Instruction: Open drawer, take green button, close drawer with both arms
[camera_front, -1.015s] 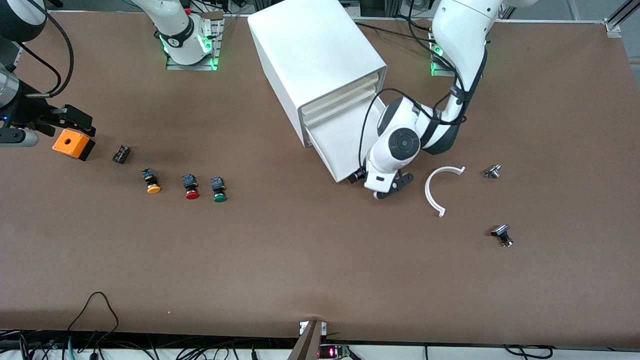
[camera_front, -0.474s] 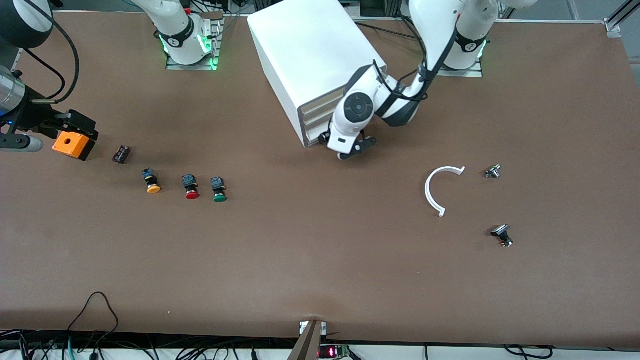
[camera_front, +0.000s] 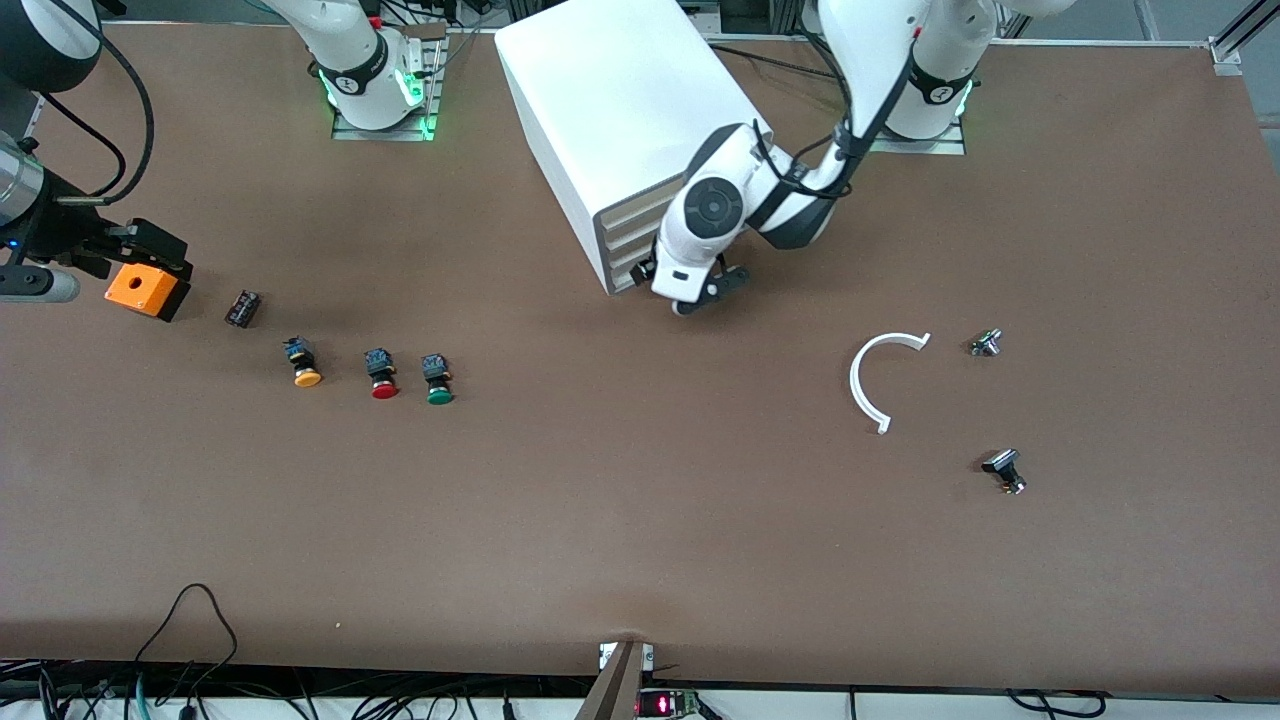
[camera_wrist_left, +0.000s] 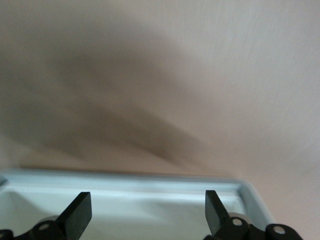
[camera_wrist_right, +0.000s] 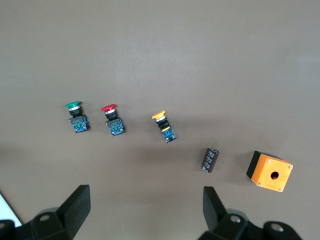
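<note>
The white cabinet (camera_front: 620, 110) stands at the table's back middle, its four drawers pushed in flush; the lowest drawer's cream front (camera_front: 627, 272) shows beside my left gripper (camera_front: 690, 288). That gripper is open and empty, low against the cabinet's front; in the left wrist view (camera_wrist_left: 148, 210) a white edge (camera_wrist_left: 150, 192) lies between its fingers. The green-capped button (camera_front: 438, 381) lies on the table toward the right arm's end, and shows in the right wrist view (camera_wrist_right: 76, 118). My right gripper (camera_front: 140, 247) is open and empty (camera_wrist_right: 145, 210) above the orange box (camera_front: 147, 288).
A red-capped button (camera_front: 382, 374), an orange-capped button (camera_front: 303, 363) and a small black part (camera_front: 243, 308) lie in a row with the green one. A white curved piece (camera_front: 866, 385) and two small metal parts (camera_front: 985, 343) (camera_front: 1003, 470) lie toward the left arm's end.
One second ago the lowest drawer stood pulled out with my left gripper at its front. The gripper moved toward the cabinet and the drawer is now pushed in. The right gripper barely moved.
</note>
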